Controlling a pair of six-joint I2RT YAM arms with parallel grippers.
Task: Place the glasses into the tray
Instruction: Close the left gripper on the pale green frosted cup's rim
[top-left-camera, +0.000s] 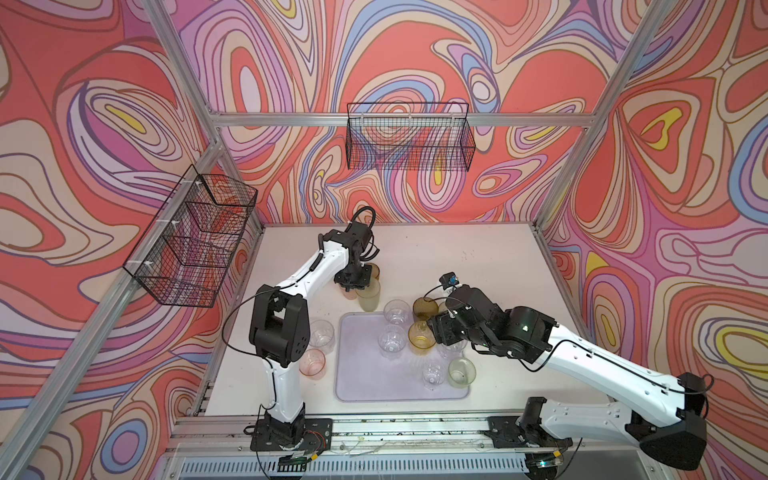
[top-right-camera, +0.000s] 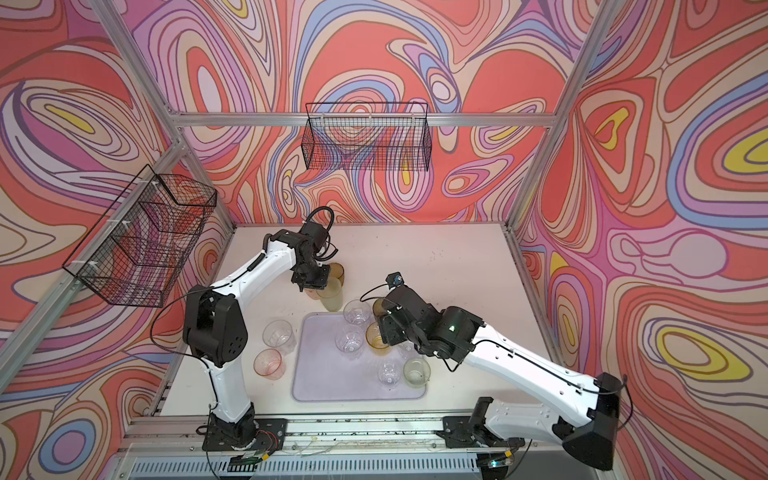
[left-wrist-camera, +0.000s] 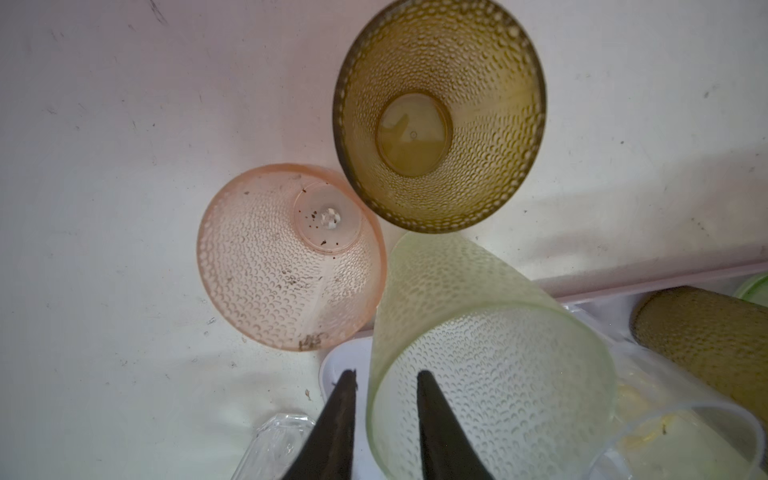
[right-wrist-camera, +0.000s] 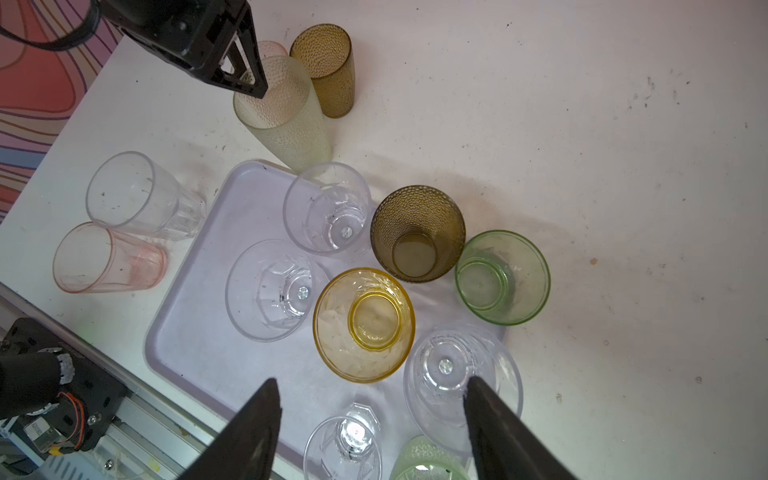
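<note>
Left gripper (left-wrist-camera: 386, 374): jaws apart, straddling rim of tall pale green tumbler (top-left-camera: 369, 299) just above tray's (top-left-camera: 361, 374) upper-left corner. Right gripper (right-wrist-camera: 372, 381): wide apart over glasses (right-wrist-camera: 270, 291) in tray, frame centre.

Tray (top-left-camera: 361, 374) L half free, glasses (top-left-camera: 420, 338) crowd R

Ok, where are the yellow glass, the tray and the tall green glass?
yellow glass (right-wrist-camera: 376, 320): right wrist view, inner base.
tray (right-wrist-camera: 199, 324): right wrist view, bare floor.
tall green glass (left-wrist-camera: 519, 353): left wrist view, dimpled wall.
</note>
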